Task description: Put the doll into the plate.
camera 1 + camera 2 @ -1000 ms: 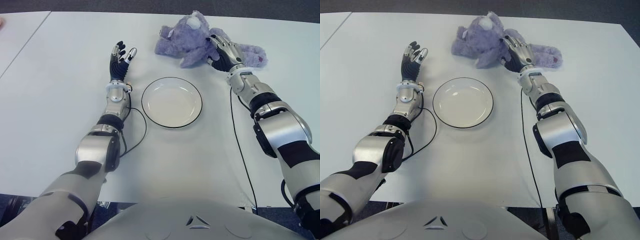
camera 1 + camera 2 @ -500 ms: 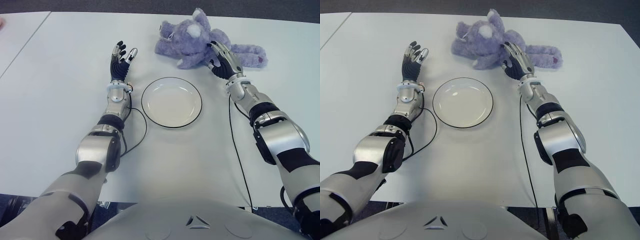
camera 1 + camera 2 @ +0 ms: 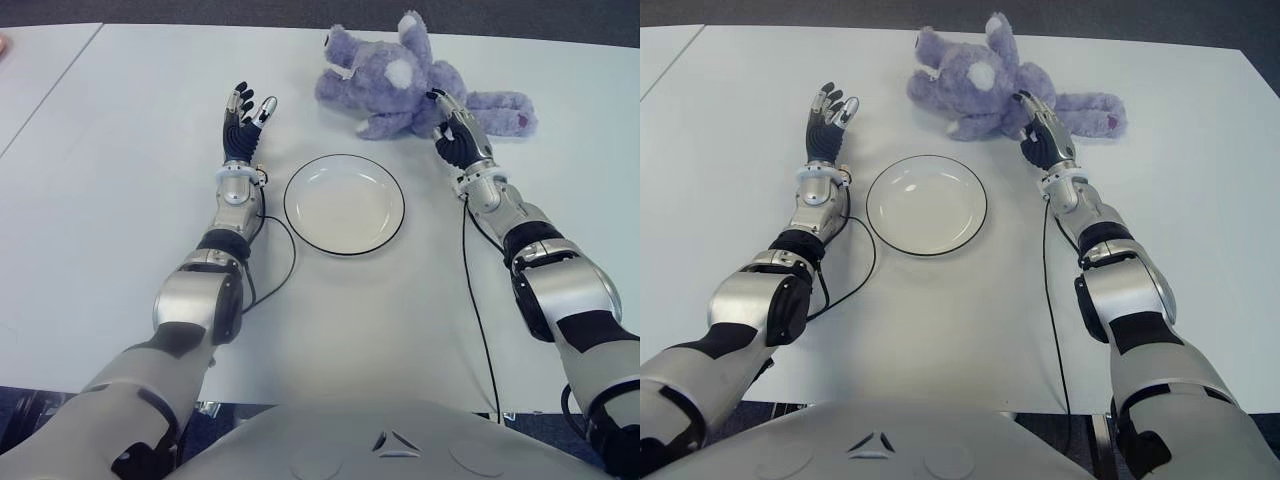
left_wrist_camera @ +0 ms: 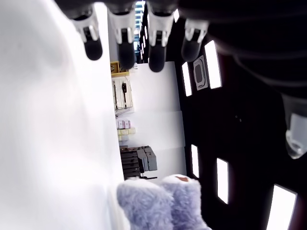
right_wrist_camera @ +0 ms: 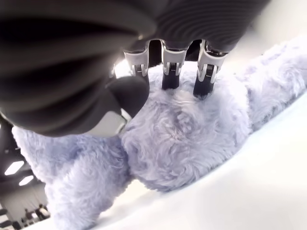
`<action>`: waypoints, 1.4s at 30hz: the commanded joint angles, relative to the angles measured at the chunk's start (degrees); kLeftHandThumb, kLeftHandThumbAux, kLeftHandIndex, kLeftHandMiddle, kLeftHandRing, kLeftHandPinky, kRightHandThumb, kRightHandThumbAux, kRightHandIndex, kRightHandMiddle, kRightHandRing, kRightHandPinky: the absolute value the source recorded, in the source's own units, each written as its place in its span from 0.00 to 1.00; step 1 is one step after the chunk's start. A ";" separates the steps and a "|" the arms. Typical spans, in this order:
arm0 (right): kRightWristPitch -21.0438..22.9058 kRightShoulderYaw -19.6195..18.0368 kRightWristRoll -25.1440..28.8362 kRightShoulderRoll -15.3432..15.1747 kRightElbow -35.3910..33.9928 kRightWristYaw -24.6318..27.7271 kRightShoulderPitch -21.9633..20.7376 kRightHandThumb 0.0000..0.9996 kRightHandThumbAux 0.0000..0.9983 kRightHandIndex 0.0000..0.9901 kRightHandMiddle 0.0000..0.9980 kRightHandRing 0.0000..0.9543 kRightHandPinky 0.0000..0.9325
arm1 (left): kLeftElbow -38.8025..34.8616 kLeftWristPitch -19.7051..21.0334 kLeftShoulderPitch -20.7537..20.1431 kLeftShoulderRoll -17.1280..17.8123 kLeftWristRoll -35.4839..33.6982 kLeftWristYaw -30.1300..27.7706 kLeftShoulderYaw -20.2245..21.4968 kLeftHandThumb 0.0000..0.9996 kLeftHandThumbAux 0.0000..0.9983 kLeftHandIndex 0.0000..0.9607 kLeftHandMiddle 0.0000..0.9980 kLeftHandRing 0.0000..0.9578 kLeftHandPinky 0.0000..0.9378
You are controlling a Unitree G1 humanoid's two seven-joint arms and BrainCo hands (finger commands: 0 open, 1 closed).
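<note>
Looking down from the head camera, I see my left hand (image 3: 243, 122) off to the left of the plate (image 3: 344, 204), palm turned up toward me with its fingers (image 4: 123, 39) spread and straight, holding nothing. From its own wrist camera the four fingertips hang free in the air with the white counter (image 3: 120, 200) running alongside them. A thin black cable (image 3: 278, 262) loops on the counter from that forearm toward the near-left side of the plate.

The plate sits in the middle, between my two arms; it is white with a dark rim, round, and has nothing in it.

Farther back and to the right of the plate lies the doll (image 3: 400, 78), a purple plush animal sprawled on the counter, its head toward the left and a limb stretched out to the right. It is well clear of the plate and not inside it.

My right hand (image 3: 455, 135) is at the doll's near right side, just in front of the plush body. From the right wrist camera its fingertips (image 5: 171, 72) reach onto the fur while the thumb stands apart to the side; the fingers are extended rather than curled, so I read the hand as open and not gripping the doll. A second black cable (image 3: 478, 300) trails back along the counter from the right wrist.
</note>
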 commanded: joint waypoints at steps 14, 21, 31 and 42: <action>-7.54 0.20 3.38 -2.76 2.83 13.79 16.79 1.00 0.67 0.00 0.00 0.12 0.35 | 9.37 4.93 16.14 -5.46 1.53 -1.16 -0.95 0.00 0.48 0.09 0.13 0.12 0.10; -9.90 1.89 2.47 -3.45 2.15 13.85 19.03 1.00 0.68 0.00 0.00 0.13 0.38 | 9.31 4.58 16.12 -5.71 1.37 -1.02 -0.80 0.00 0.48 0.09 0.14 0.12 0.10; -10.60 2.91 1.58 -4.54 1.66 13.28 19.39 0.98 0.68 0.00 0.00 0.11 0.38 | 9.25 4.39 16.13 -5.88 1.45 -0.84 -0.89 0.00 0.48 0.10 0.14 0.13 0.12; -10.14 2.07 3.59 -6.34 2.25 18.13 21.40 0.99 0.70 0.00 0.00 0.12 0.38 | 9.22 3.97 16.16 -6.22 1.48 -0.52 -0.91 0.00 0.48 0.10 0.14 0.13 0.12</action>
